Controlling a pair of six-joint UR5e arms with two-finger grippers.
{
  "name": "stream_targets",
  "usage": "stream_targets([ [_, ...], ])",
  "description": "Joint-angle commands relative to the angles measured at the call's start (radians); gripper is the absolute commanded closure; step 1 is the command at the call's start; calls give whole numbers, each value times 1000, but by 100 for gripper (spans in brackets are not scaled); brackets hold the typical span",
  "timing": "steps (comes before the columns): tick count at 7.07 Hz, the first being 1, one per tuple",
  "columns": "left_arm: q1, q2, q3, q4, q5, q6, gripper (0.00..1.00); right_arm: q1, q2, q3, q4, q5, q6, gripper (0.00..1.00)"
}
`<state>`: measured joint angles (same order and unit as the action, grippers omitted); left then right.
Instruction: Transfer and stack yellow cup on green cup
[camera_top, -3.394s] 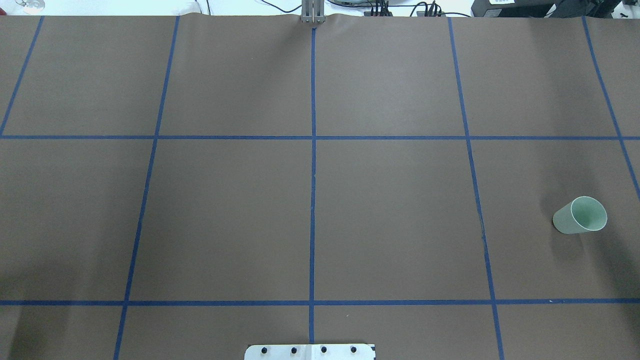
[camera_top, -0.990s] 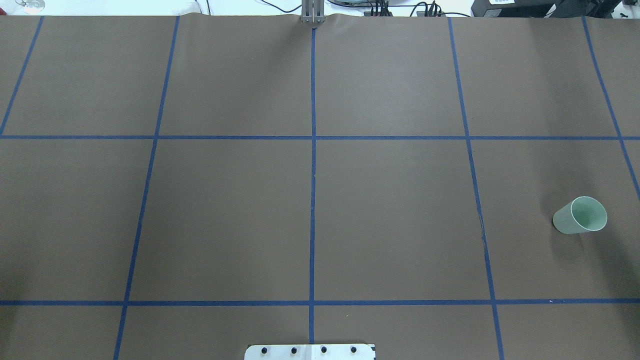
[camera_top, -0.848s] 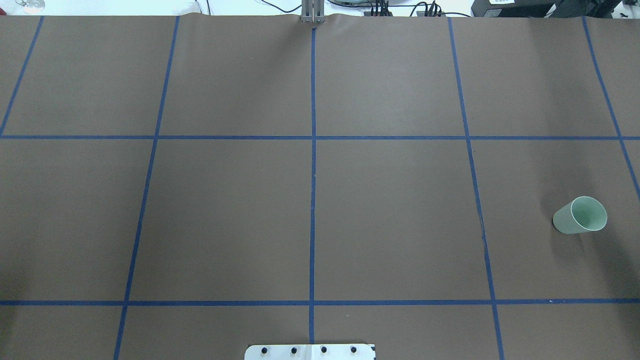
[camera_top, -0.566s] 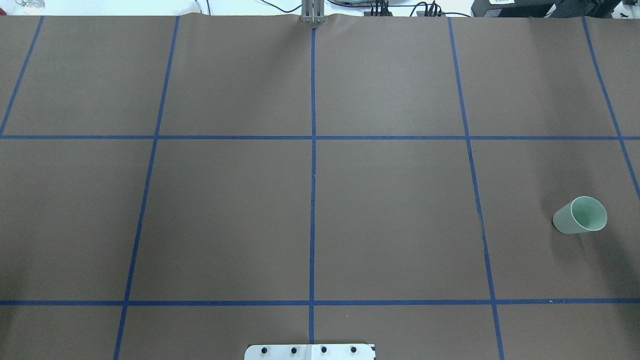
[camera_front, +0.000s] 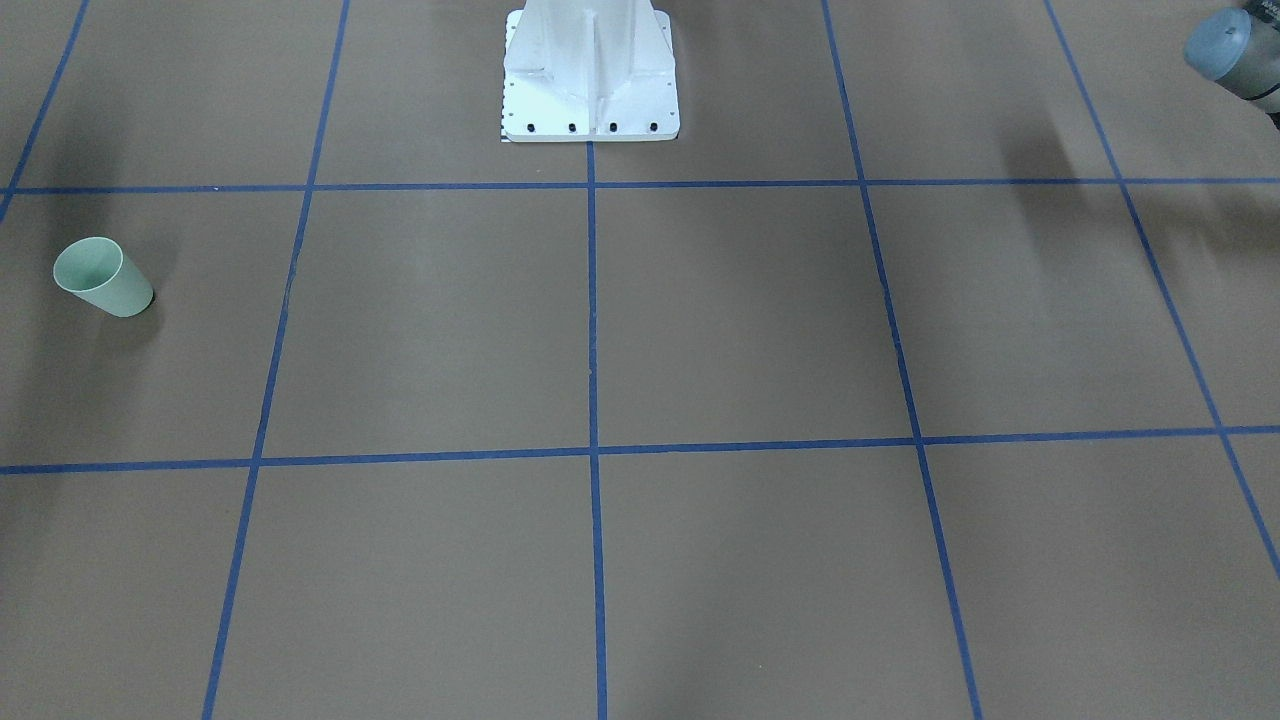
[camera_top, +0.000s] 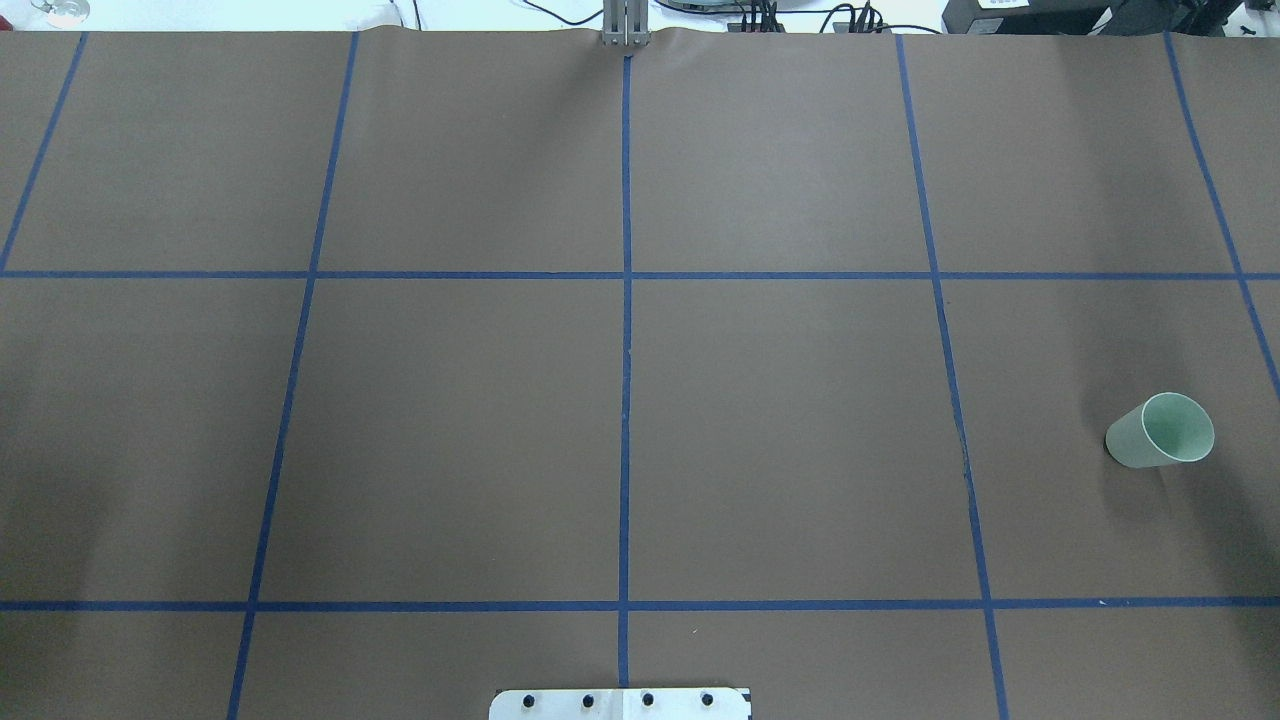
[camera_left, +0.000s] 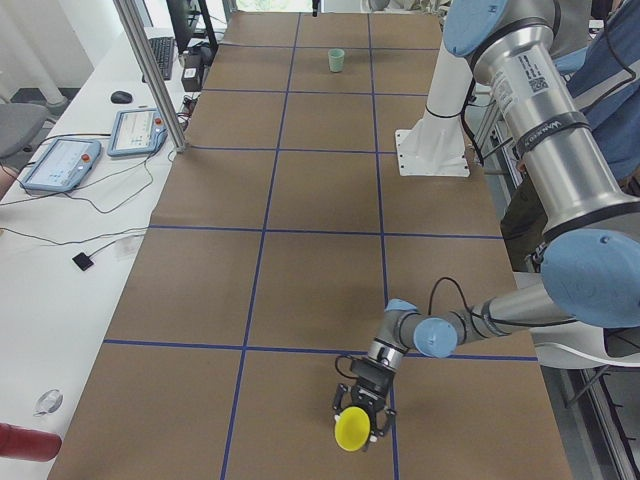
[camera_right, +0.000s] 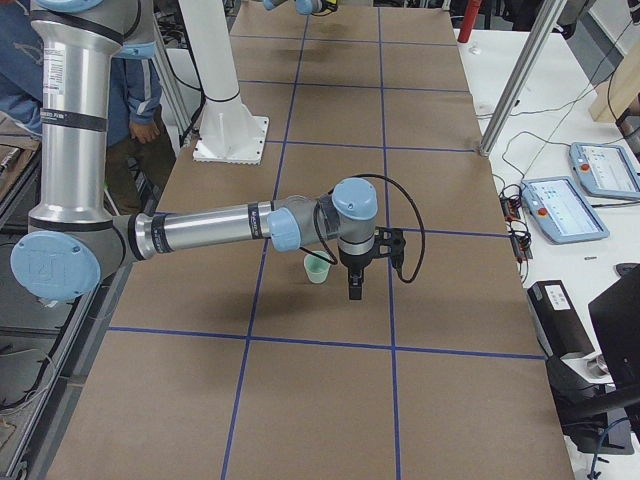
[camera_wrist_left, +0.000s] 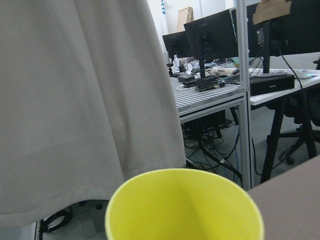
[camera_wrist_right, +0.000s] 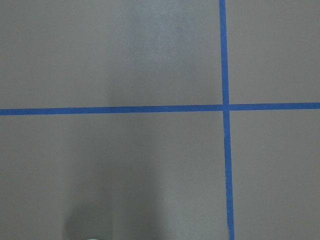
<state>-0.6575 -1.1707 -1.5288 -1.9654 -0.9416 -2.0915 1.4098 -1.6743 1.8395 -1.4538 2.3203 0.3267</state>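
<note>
The green cup (camera_top: 1160, 431) stands upright at the table's right side; it also shows in the front-facing view (camera_front: 103, 279), far off in the exterior left view (camera_left: 337, 60) and in the exterior right view (camera_right: 317, 268). The yellow cup (camera_left: 352, 432) is at my left gripper (camera_left: 357, 418) near the table's left end, off the overhead view, its mouth turned outward. Its rim fills the bottom of the left wrist view (camera_wrist_left: 185, 205). My right gripper (camera_right: 353, 292) points down just beside the green cup. My left gripper's fingers are closed on the yellow cup, and my right gripper's are open.
The white robot base (camera_front: 590, 75) stands at the table's near middle edge. Blue tape lines (camera_top: 625, 350) grid the brown table cover. A joint of my left arm (camera_front: 1232, 45) shows at the front-facing view's top right. Tablets (camera_left: 145, 130) lie on the side bench.
</note>
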Motion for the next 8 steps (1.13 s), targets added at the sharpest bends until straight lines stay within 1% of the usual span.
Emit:
stream_targets([
  [1,-146,-164,27,-80,89,310,60,-12,25,-3,1,-1,0,0],
  [2,-157,-226,33,-206,118,467,59,-12,30,-2,7,1,-2,0],
  [3,-159,-342,51,-321,122,664,59,-38,47,1,12,-2,-5,0],
  [4,-159,-448,61,-416,115,786,58,-92,106,-5,10,-13,-2,0],
  [5,-145,-563,68,-510,66,877,57,-92,122,-11,13,-13,-3,0],
  [6,-133,-690,84,-530,-60,957,57,-92,139,0,13,-9,-2,0],
  [7,-101,-801,85,-567,-156,1010,58,-92,152,-8,12,-7,-2,0],
  [8,-58,-890,102,-585,-254,1051,58,-92,165,-8,12,-6,-2,0],
])
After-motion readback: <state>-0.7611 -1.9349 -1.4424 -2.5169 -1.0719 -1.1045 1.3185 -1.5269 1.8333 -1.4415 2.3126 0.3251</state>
